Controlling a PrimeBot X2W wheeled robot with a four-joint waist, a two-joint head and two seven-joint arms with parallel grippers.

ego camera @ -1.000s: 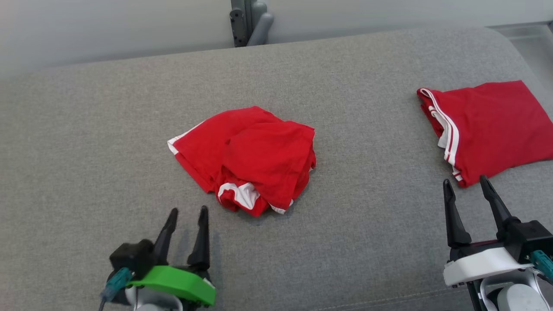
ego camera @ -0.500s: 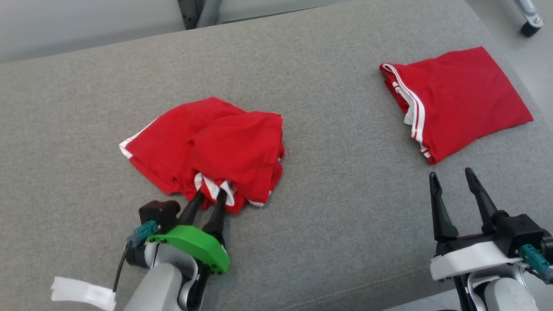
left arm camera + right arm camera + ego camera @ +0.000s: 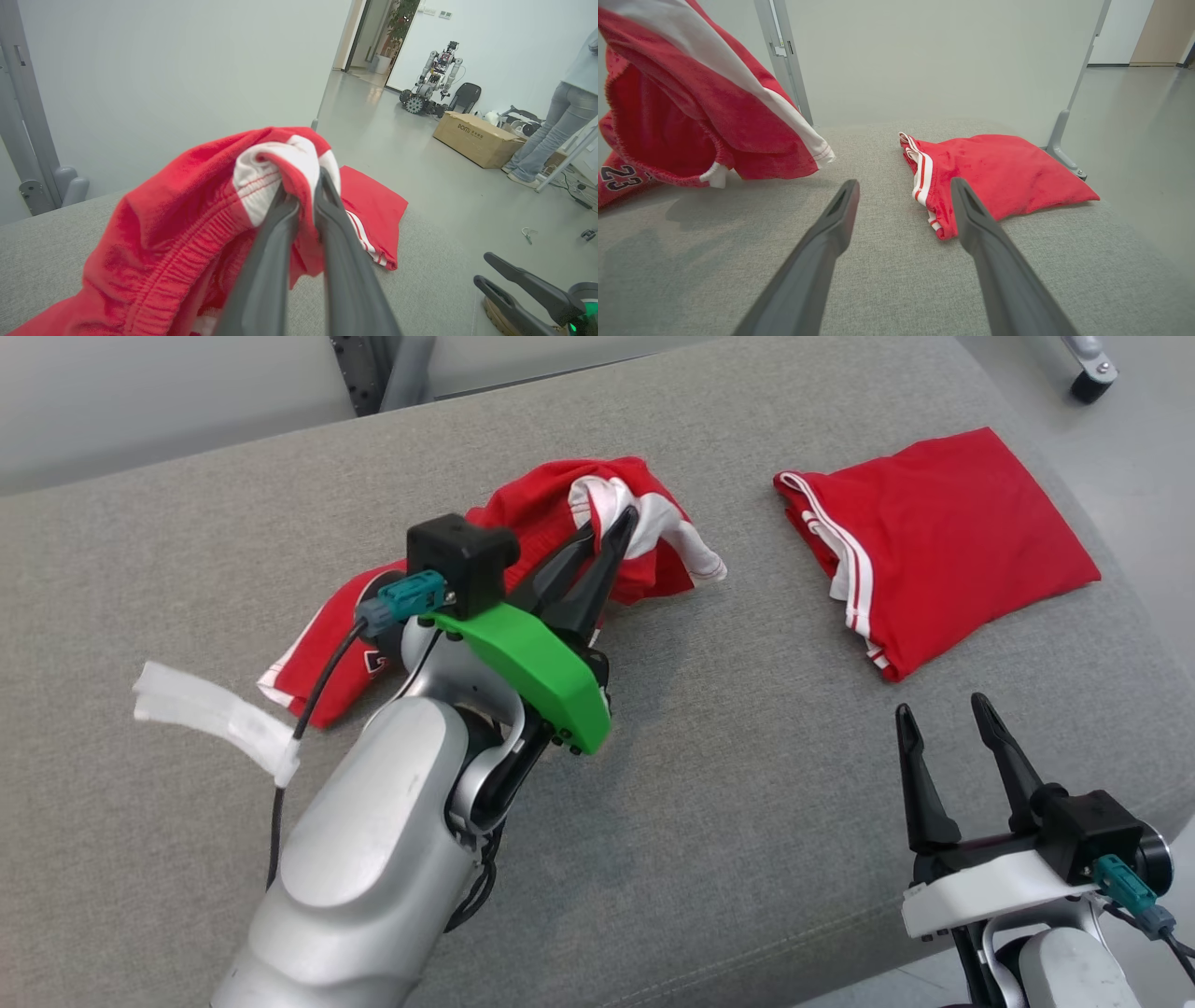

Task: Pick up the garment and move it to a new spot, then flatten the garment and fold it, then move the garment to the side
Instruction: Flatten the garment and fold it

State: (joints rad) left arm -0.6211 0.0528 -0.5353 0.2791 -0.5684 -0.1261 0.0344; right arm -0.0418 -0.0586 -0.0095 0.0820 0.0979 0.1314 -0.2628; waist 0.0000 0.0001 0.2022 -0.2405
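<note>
two red pieces on the grey fabric bench (image 3: 766,756); folded red cloth (image 3: 952,532) upper right. left pincer (image 3: 616,527), upper centre, clamped on the crumpled red white-trimmed garment (image 3: 532,509), one end aloft, rest trailing left, likely for carrying. right pincer (image 3: 941,709), lower right, gaping, empty.

Your head camera looks down from above and behind both arms onto the grey cushion (image 3: 747,728), taking in most of its width. The left wrist camera sits close behind the left claw (image 3: 302,184) and faces across the cushion into the room, with the gripped garment (image 3: 177,224) right at the lens. The right wrist camera rides low behind the right claw (image 3: 903,183), facing the far wall (image 3: 924,56). All three views share the folded red garment (image 3: 943,532).
</note>
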